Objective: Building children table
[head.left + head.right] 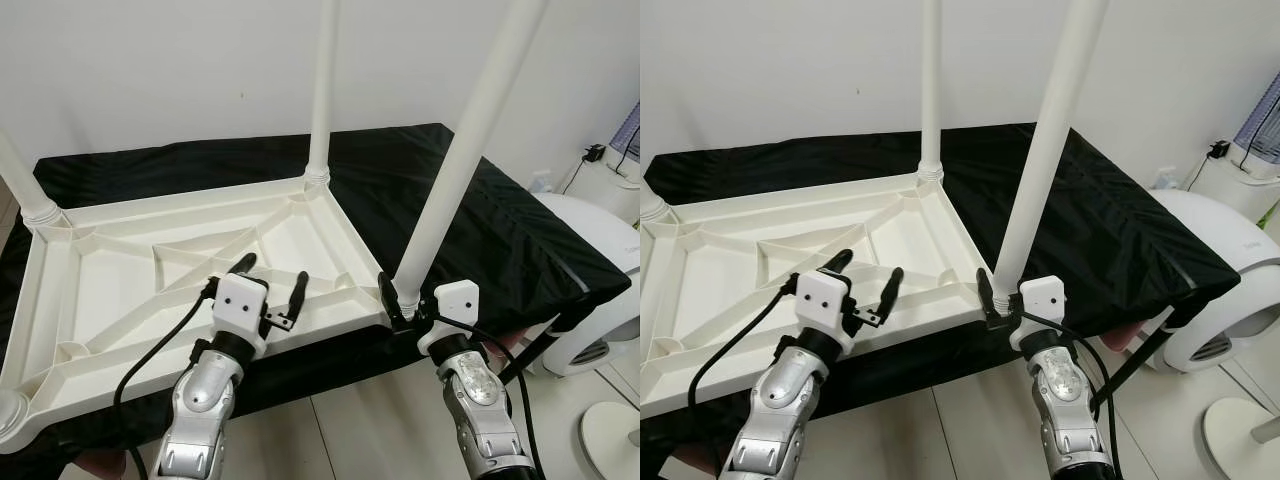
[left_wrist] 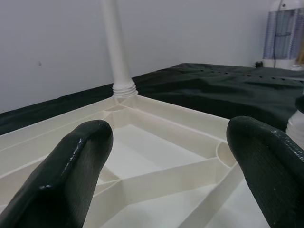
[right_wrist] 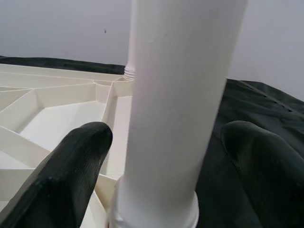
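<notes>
**Last corner leg between my right tool's fingers, tabletop upside down on the desk**

The white tabletop (image 1: 190, 270) lies upside down on the black-covered desk (image 1: 500, 220), ribbed underside up. I judge it is set that way so the corner sockets face upward and the legs can go in from above. Its near edge runs close along the desk's front edge, within reach of both my arms.

Three legs rise from the corners I can follow: one at the far right corner (image 1: 322, 90), one at the far left corner (image 1: 22, 185), and the near right leg (image 1: 470, 130), which leans slightly as it climbs out of the picture. The near left corner (image 1: 12, 415) shows a rounded socket, but I cannot tell whether a leg stands in it.

My right tool (image 1: 412, 302) sits at the foot of the near right leg, just above its socket. In the right wrist view the leg (image 3: 178, 109) stands between my two black fingers (image 3: 71, 171), which are spread either side of it; whether the pads press on it I cannot tell, so I call that tool apart around the leg, not clamped. Being low at the base should give me the best control for turning or seating the leg.

My left tool (image 1: 272, 290) hovers over the ribs near the front edge, fingers apart and holding nothing, beside the right tool. From there, I judge, it could press down on the tabletop to steady it.
</notes>
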Available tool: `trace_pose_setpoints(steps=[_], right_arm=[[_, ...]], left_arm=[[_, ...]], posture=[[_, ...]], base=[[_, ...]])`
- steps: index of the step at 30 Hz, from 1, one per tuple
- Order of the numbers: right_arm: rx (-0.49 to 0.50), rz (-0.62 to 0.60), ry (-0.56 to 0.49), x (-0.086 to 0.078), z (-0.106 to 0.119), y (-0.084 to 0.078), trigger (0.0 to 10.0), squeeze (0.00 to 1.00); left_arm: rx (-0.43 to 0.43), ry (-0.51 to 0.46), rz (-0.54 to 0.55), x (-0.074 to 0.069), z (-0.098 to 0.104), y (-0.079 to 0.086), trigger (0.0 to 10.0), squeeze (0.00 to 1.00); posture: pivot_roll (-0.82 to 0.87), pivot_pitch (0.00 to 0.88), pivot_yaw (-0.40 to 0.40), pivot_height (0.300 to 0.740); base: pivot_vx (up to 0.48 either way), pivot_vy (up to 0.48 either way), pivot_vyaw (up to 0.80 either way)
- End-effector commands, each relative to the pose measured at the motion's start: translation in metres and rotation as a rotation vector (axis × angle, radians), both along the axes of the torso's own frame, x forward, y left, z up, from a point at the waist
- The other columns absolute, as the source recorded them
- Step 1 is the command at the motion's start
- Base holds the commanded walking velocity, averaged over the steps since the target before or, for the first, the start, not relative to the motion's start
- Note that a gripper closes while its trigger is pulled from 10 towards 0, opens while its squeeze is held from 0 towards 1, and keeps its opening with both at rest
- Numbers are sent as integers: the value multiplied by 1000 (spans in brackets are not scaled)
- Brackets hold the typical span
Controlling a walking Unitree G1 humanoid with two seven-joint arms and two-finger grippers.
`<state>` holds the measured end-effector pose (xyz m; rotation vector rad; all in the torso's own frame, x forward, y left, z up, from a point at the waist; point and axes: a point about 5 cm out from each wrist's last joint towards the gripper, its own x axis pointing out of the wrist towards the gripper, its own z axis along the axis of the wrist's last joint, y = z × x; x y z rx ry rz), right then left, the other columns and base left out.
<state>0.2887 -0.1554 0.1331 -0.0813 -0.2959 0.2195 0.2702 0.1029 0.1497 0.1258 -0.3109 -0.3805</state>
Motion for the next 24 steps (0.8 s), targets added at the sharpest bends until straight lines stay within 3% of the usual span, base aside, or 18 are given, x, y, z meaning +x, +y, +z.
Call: trace_pose_setpoints(steps=[1, 3, 5, 11, 12, 15, 20, 24], right_arm=[[-6, -16, 12, 1, -2, -4, 10000, 0], [-6, -16, 12, 1, -2, -4, 10000, 0], [-7, -22, 16, 0, -3, -5, 10000, 0], [-5, -29, 15, 0, -3, -6, 10000, 0], [-5, -30, 15, 0, -3, -5, 10000, 0], [-7, -29, 16, 0, -3, -5, 10000, 0], [-8, -29, 16, -1, -4, -5, 10000, 0], [-10, -36, 15, -2, -4, -7, 10000, 0]], left_arm=[[70, 4, -121, -1, 0, -7, 10000, 0], [70, 4, -121, -1, 0, -7, 10000, 0], [146, 0, -226, -1, 1, -18, 10000, 0], [229, 5, -358, -5, -1, -34, 10000, 0], [293, 46, -459, -10, -9, -45, 10000, 0], [320, 89, -525, -14, -16, -51, 10000, 0], [342, 124, -569, -17, -21, -54, 10000, 0], [427, 201, -599, -16, -35, -58, 10000, 0]], posture=[[-39, 65, -4, 740], [-39, 65, -4, 740], [-41, 62, 1, 740], [-44, 59, 2, 740], [-47, 57, 4, 740], [-52, 55, 8, 740], [-58, 53, 13, 740], [-64, 50, 16, 740]], base=[[0, 0, 0], [0, 0, 0], [0, 0, 0], [0, 0, 0], [0, 0, 0], [0, 0, 0], [0, 0, 0], [0, 0, 0]])
